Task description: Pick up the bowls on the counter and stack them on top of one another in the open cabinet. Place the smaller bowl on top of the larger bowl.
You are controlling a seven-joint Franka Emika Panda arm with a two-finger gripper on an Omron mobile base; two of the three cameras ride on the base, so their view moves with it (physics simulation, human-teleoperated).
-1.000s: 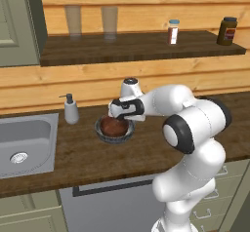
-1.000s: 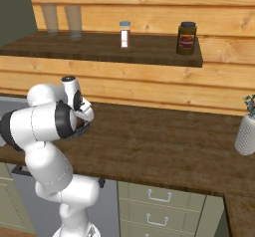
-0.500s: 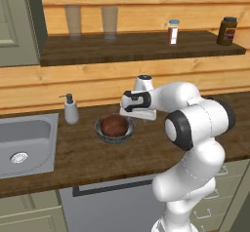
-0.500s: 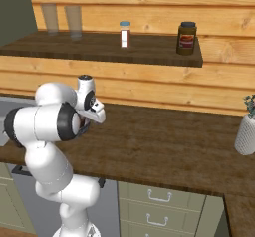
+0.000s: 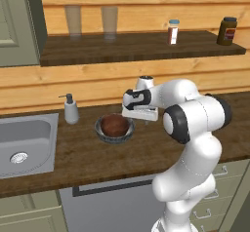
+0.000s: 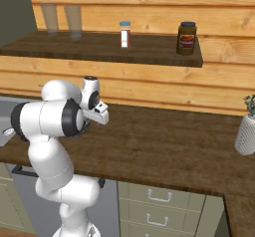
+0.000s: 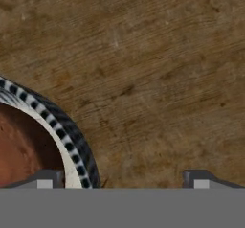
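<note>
On the counter (image 5: pixel 97 158), near its back edge and between the sink (image 5: pixel 24 143) and my arm, sits the larger bowl (image 5: pixel 100 131): wide, shallow, dark grey-blue, ribbed outside, with a pale speckled rim. Nested inside it is the smaller bowl (image 5: pixel 116 125), smooth, glossy and reddish-brown, narrower than its carrier. My gripper (image 7: pixel 122 180) hangs just beside the pair, on the side away from the sink, pointing down at bare wood; its two finger tips (image 7: pixel 45 180) stand well apart with nothing between them, one tip over the ribbed rim. A grey soap dispenser (image 5: pixel 71 110) stands at the sink's back corner. Above, the open cabinet (image 5: pixel 136 48) is a dark shelf backed by light planks, a separate closed grey-green cabinet (image 5: pixel 19 24) at the left end. On the shelf stand two clear glasses (image 5: pixel 73 20), a small white jar (image 5: pixel 172 32) and a dark jar (image 5: pixel 227 30). At the counter's far right end stands a white vase (image 6: pixel 246 134).
</note>
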